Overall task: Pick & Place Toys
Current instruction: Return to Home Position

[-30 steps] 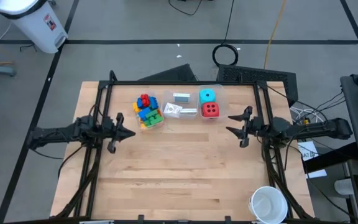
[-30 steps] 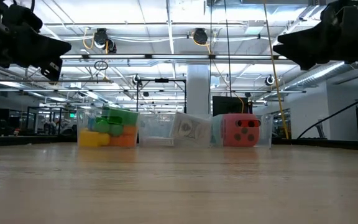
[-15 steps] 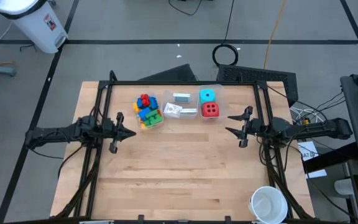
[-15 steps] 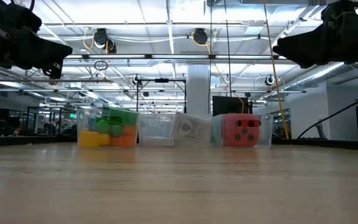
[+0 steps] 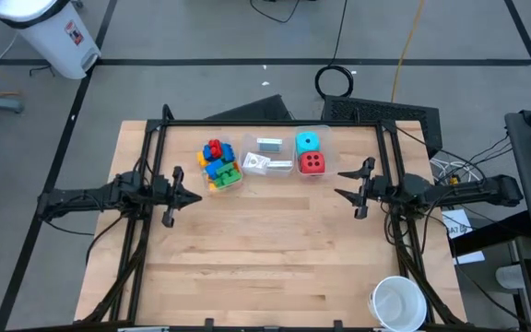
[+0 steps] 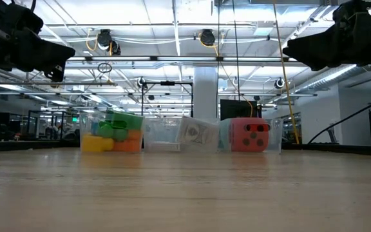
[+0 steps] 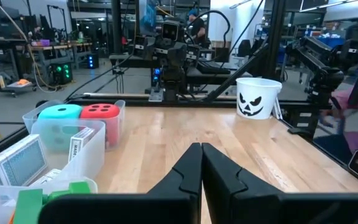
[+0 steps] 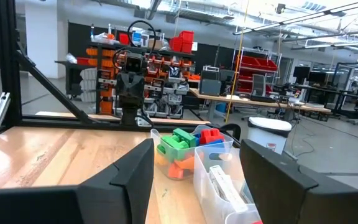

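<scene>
Left end effector (image 5: 193, 196), fingers together; right end effector (image 5: 341, 183), fingers apart; both empty. Risk: a homing arm might clip a clear bin (image 6: 86, 120), spilling bricks (image 5: 218, 164)

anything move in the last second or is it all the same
Nothing visibly changed. The left gripper stays shut and empty over the table's left side, and the right gripper stays open over its right side. The bricks, cards and dice sit in their clear bins; the white cup stands at the corner.
</scene>
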